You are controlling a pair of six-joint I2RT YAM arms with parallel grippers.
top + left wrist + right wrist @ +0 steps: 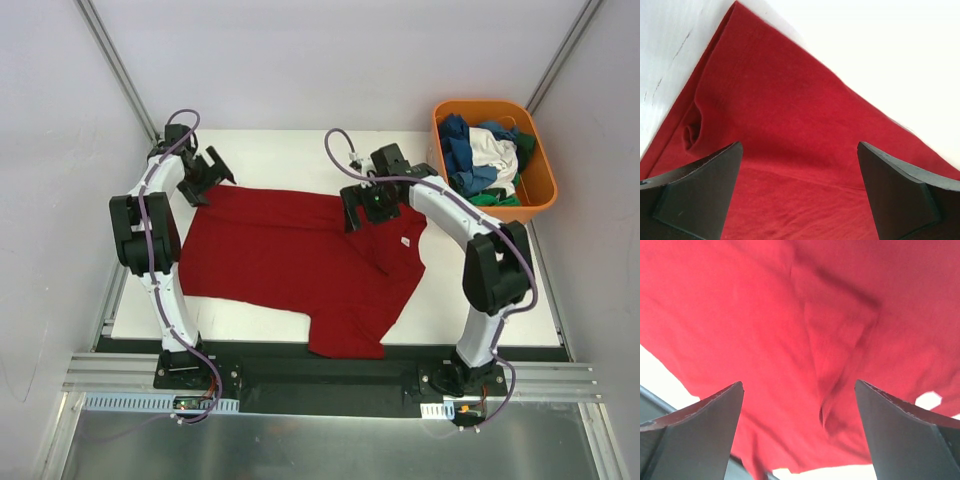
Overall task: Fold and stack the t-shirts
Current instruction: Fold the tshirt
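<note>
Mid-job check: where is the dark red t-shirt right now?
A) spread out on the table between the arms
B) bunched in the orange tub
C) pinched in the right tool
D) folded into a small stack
A: the dark red t-shirt lies spread on the white table, apart from the orange tub, with the left tool and right tool both open above it.

A white table (280,150) is enclosed by plain white walls at the back (330,60), on the left (50,200) and on the right (600,200), with a slanted metal strut set in the left (115,65) and right (565,55) far corners. Along the table's near edge a black strip (320,370) is laid on an aluminium rail (110,375), and a dull grey metal sheet (320,450) is seen nearest the camera. The whole space is lit evenly and softly, with only faint shadows cast.
</note>
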